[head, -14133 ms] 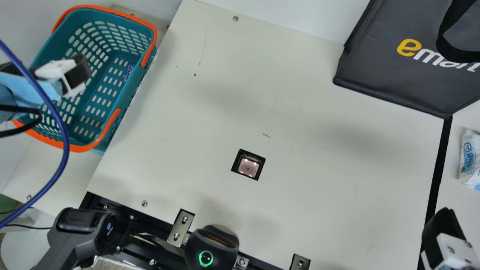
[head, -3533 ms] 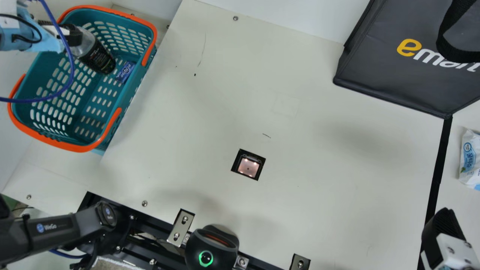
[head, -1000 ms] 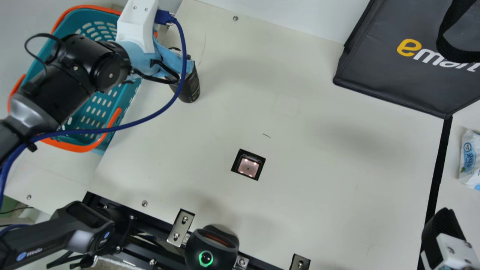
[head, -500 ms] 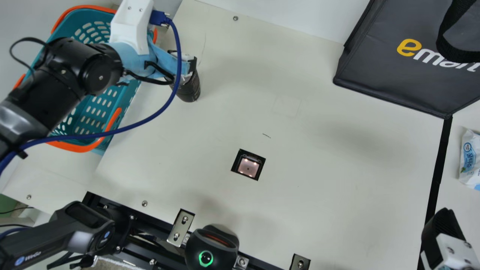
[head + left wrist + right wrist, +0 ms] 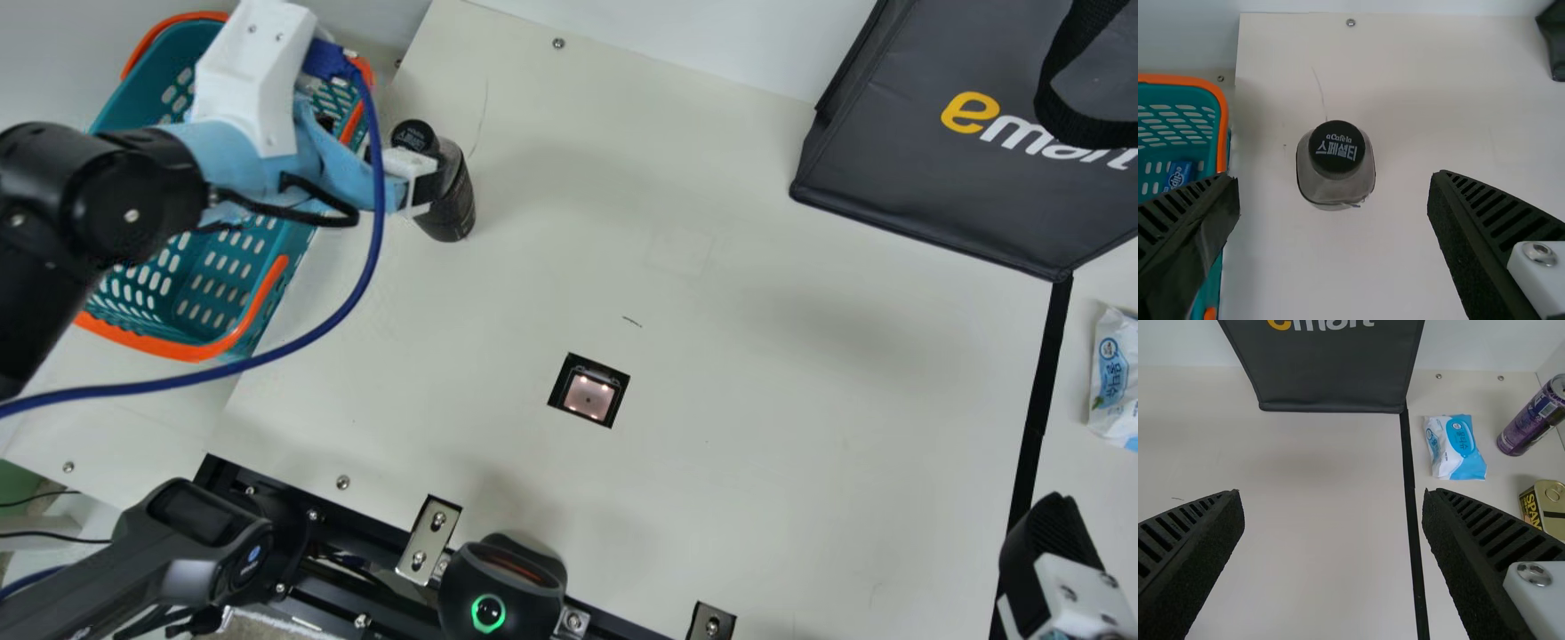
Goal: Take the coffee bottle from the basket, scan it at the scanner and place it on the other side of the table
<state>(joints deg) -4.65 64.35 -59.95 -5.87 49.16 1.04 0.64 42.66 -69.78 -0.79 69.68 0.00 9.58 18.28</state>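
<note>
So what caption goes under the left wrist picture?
The coffee bottle stands upright just outside the basket, seen past the open left gripper.

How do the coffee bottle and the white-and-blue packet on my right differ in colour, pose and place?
The coffee bottle is dark with a black cap; the packet is white and blue. The coffee bottle stands upright, while the packet lies flat. The coffee bottle is beside the basket; the packet is past the black strip. Both rest on the table, neither gripped.
</note>
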